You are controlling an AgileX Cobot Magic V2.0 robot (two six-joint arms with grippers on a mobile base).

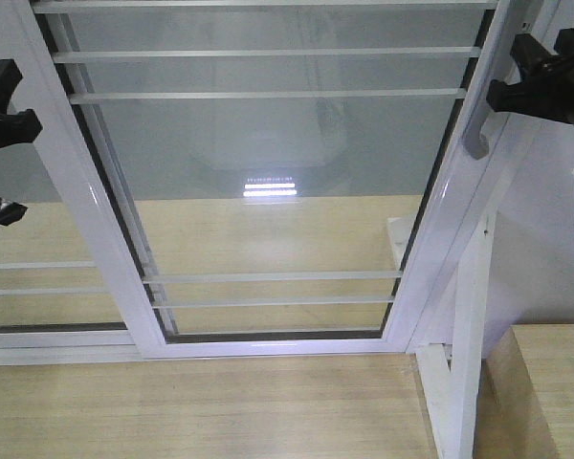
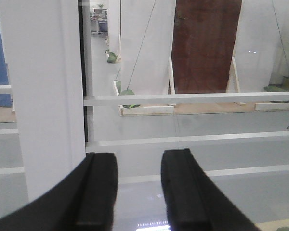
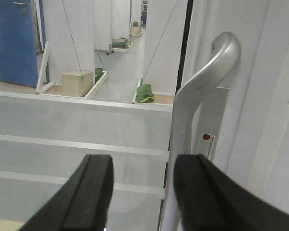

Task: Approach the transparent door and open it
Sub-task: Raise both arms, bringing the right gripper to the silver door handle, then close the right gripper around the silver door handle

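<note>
Handle position settles which arm should act. The transparent door (image 1: 268,191), a tall clear-glass sliding panel in a glossy white frame crossed by thin paired white bars, fills the middle of the front view. Its curved grey-silver pull handle (image 1: 475,134) sits on the stile at the 3 o'clock side, with its long axis running up the stile, close to upright.

The right gripper (image 1: 543,81) hangs just beside that handle, at about 2 o'clock from it. In the right wrist view its black fingers (image 3: 96,192) stand apart with nothing between the pads. The handle rises from the inner edge of the finger on the 3 o'clock side and sweeps up towards 1 o'clock. I cannot tell from these views whether the handle's lower part is level with the fingertips or lies beyond them.

The left gripper (image 2: 139,159) is also spread and empty. It faces the white stile at the door's 9 o'clock side and is well apart from the handle, so the right arm is clearly the nearer one.

At 9 o'clock of the door stands a similar barred glass panel (image 1: 38,277) with no handle. The door would probably slide towards it.

The base looks to have arrived at the door, and the opening is not yet begun. The next move probably calls for the right fingers to straddle the handle across its upright axis and then draw it towards 9 o'clock. A grip taken off-centre could slip on the curved metal.
</note>
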